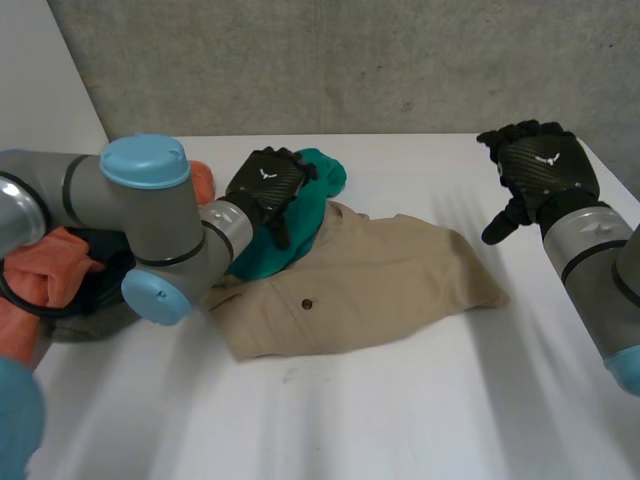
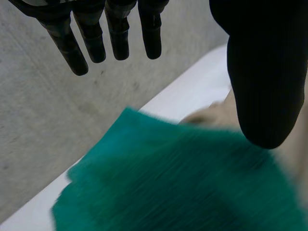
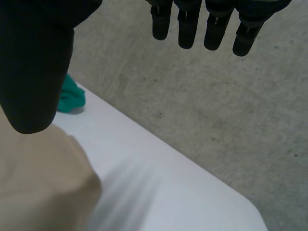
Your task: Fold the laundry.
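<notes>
- a grey wall runs behind the white table.
- at the table's left a heap of orange cloth and some dark cloth lies partly hidden behind the left arm, which reaches across in front of it.
- a teal cloth lies bunched between that heap and the beige garment, with its near end over the garment's left edge.
- the left hand hangs over the teal cloth and hides part of it. in the left wrist view its fingers are straight and the thumb stands well apart, so it is released and grasps nothing, with the teal cloth under the palm.
- the right hand is over the bare far-right part of the table, apart from all the cloth. in the right wrist view its fingers are straight, the thumb is apart, and it is released and empty.
- the beige garment lies in the middle of the table, roughly flat with soft wrinkles and a folded, rounded right end. a small dark button shows near its left side.
- in the right wrist view the garment's rounded end lies below the thumb, with a bit of the teal cloth beyond it.
</notes>
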Robot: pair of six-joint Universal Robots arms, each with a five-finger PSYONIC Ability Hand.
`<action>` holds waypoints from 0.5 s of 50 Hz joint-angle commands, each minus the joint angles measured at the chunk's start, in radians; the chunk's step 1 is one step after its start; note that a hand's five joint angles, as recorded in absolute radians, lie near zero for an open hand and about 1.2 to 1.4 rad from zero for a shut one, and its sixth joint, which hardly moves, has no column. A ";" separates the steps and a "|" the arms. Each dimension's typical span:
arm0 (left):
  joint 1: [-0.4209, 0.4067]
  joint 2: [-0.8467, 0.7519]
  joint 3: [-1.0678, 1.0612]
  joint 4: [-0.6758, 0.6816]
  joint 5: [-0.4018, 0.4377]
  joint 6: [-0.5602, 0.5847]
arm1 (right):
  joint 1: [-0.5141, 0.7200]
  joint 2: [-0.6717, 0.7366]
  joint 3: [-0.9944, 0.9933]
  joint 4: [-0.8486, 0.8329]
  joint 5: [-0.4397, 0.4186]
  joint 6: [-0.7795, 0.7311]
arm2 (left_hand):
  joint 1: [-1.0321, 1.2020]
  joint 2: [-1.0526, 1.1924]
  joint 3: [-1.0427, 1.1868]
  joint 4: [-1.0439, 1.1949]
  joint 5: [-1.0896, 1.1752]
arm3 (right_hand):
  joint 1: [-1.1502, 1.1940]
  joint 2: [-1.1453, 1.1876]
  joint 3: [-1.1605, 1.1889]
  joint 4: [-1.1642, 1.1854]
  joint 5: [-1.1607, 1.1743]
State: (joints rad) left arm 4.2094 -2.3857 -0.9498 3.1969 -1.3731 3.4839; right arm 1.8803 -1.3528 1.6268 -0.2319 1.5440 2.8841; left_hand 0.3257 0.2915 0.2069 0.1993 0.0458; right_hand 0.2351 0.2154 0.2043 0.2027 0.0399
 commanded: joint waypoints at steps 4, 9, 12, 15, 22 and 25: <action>0.066 -0.220 0.204 -0.034 0.008 0.185 | 0.002 0.020 0.031 -0.006 -0.018 -0.002 | -0.064 -0.030 0.055 0.062 0.042 | -0.061 -0.041 -0.030 -0.028 -0.040; 0.069 -0.239 0.226 -0.040 0.011 0.178 | -0.001 0.029 0.036 -0.017 -0.018 -0.003 | 1.043 1.077 1.161 1.169 1.148 | -0.061 -0.041 -0.030 -0.028 -0.040; 0.066 -0.196 0.227 -0.040 -0.029 0.178 | -0.003 0.031 0.036 -0.018 -0.018 -0.003 | 1.071 1.105 1.189 1.197 1.176 | -0.061 -0.041 -0.030 -0.028 -0.040; 0.078 -0.109 0.217 -0.032 -0.076 0.167 | -0.003 0.031 0.034 -0.018 -0.018 -0.003 | 1.071 1.105 1.189 1.197 1.176 | -0.061 -0.041 -0.030 -0.028 -0.040; 0.162 0.132 0.194 0.061 -0.089 0.106 | 0.010 0.028 0.036 -0.018 -0.018 -0.003 | 1.071 1.105 1.189 1.197 1.176 | -0.061 -0.041 -0.030 -0.028 -0.040; 0.233 0.210 0.191 0.093 -0.125 0.075 | 0.016 0.024 0.038 -0.015 -0.019 -0.003 | 1.071 1.105 1.189 1.197 1.176 | -0.061 -0.041 -0.030 -0.028 -0.040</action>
State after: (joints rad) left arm 4.3347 -2.3430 -0.7479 3.2168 -1.4579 3.6148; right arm 1.8840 -1.3230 1.6628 -0.2504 1.5263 2.8807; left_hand 1.0900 1.1855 1.1545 1.1841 0.9137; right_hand 0.2351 0.2154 0.2043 0.2027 0.0398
